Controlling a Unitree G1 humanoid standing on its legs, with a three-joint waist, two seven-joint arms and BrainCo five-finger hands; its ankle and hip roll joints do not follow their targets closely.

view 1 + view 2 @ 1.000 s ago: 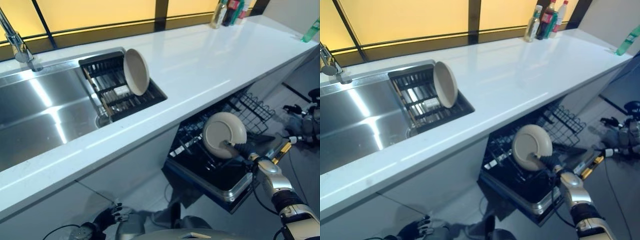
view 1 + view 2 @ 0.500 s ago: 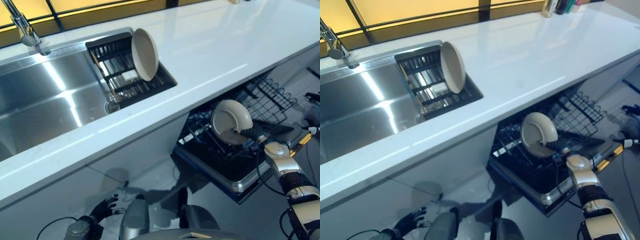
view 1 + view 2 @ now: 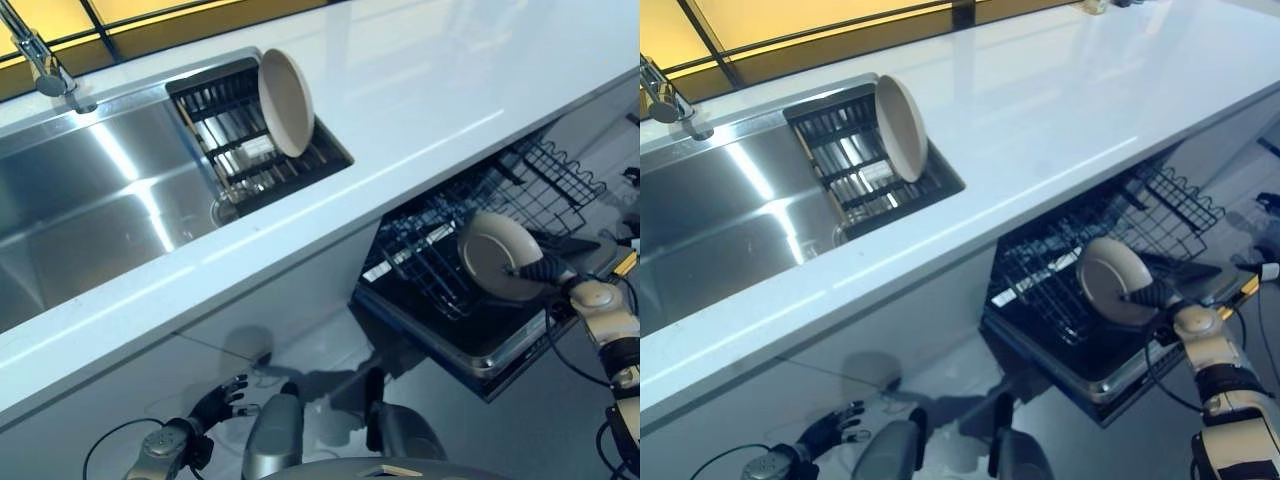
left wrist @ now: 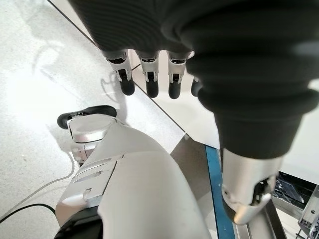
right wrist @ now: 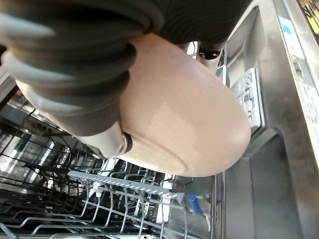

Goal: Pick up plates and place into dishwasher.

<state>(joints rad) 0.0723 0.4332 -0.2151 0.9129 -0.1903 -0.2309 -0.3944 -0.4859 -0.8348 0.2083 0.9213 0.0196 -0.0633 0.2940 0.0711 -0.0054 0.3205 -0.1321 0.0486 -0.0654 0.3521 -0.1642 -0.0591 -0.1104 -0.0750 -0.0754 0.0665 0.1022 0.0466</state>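
Eye views: right hand [image 3: 548, 268] pinching beige plate [image 3: 497, 255], holding it tilted on edge above dishwasher lower rack [image 3: 440, 262], near rack's front. Second plate [image 3: 286, 89] leaning upright in sink drying rack [image 3: 250, 140], well apart; left hand [image 3: 216, 406] hanging low near floor.

Left wrist view: left hand [image 4: 149, 79] idling, fingers relaxed, holding nothing.

Right wrist view: thumb [image 5: 112, 142] pressing plate's underside; rack tines [image 5: 119, 184] lying directly beneath. Rack showing no other dishes here.
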